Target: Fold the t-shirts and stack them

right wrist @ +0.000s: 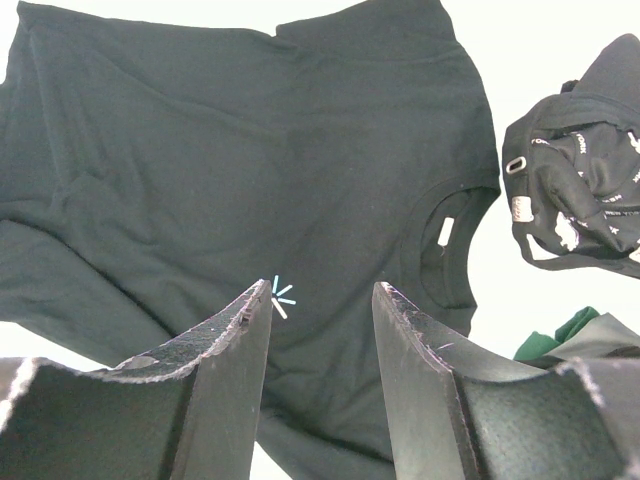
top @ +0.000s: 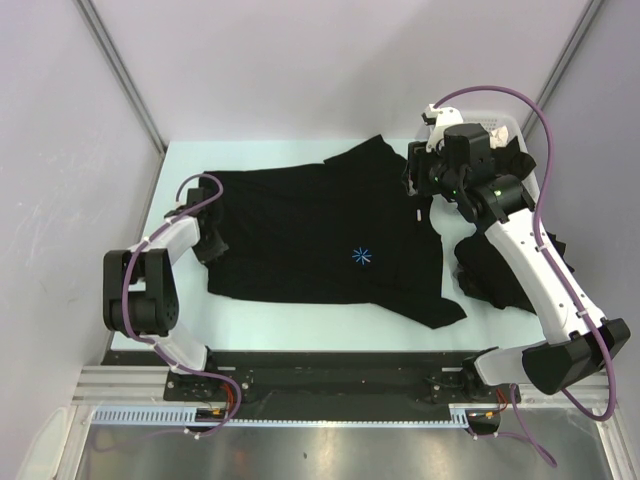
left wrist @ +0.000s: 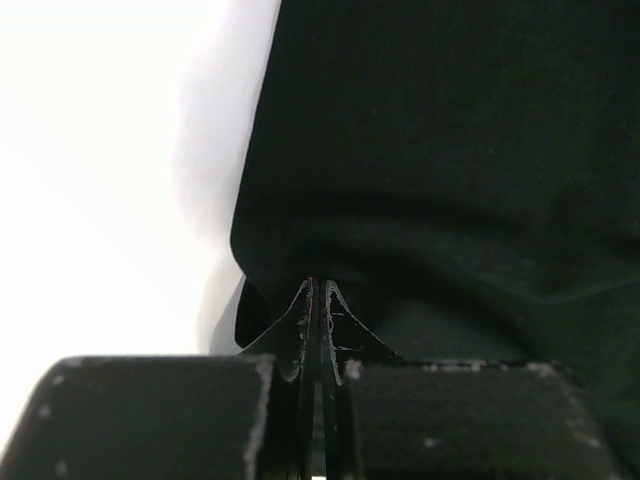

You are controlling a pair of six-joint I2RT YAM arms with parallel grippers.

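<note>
A black t-shirt lies spread flat on the white table, with its light-blue starburst mark facing up. My left gripper is at the shirt's left edge. In the left wrist view its fingertips are shut and pinch the bunched edge of the cloth. My right gripper is raised above the shirt's right side, open and empty. Below it the right wrist view shows the shirt, the starburst and the white neck label.
A white basket stands at the back right behind my right arm. More black cloth is heaped at the table's right side. The right wrist view shows a black garment with white print and a bit of green cloth.
</note>
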